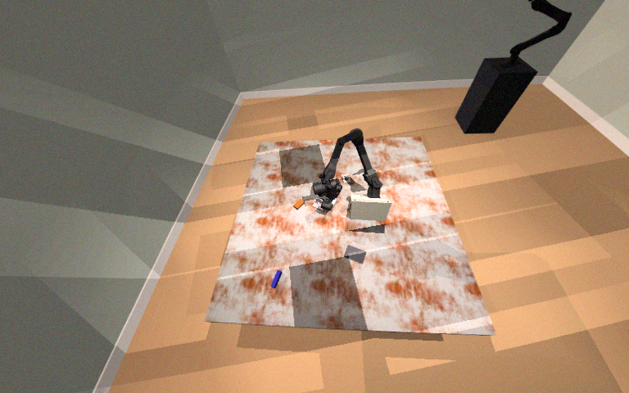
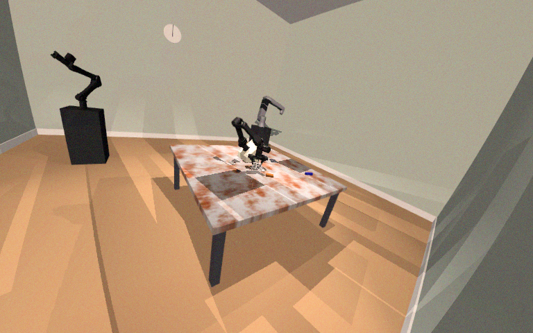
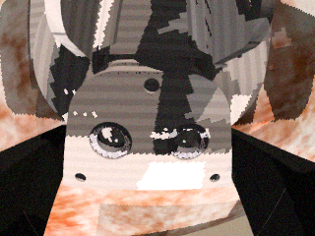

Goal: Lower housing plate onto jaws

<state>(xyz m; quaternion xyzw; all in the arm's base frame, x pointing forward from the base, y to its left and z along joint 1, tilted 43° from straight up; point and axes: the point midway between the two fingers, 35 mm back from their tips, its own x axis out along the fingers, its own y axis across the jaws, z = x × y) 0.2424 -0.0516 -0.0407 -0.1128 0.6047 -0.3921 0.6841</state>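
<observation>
My gripper (image 1: 325, 204) (image 2: 257, 161) (image 3: 148, 135) points down near the middle of the table. Its two black fingers are shut on the housing plate (image 3: 118, 172), one at each side edge. The plate is pale and round-shouldered, with two large holes side by side and several small holes. Shiny round ends show inside the large holes. Curved grey parts, apparently the jaws (image 3: 41, 59) (image 3: 251, 81), lie beyond the plate at the top of the wrist view. The fit between plate and stubs is hidden, and hard shadows make the plate's height and level impossible to tell.
An orange block (image 1: 298, 204) (image 2: 269, 175) lies close to the gripper. A beige box (image 1: 369, 210) (image 2: 245, 153) stands beside the arm. A dark grey square (image 1: 355, 254) and a blue bar (image 1: 276, 278) (image 2: 309, 173) are farther away on the table (image 1: 417, 259) (image 2: 220, 216).
</observation>
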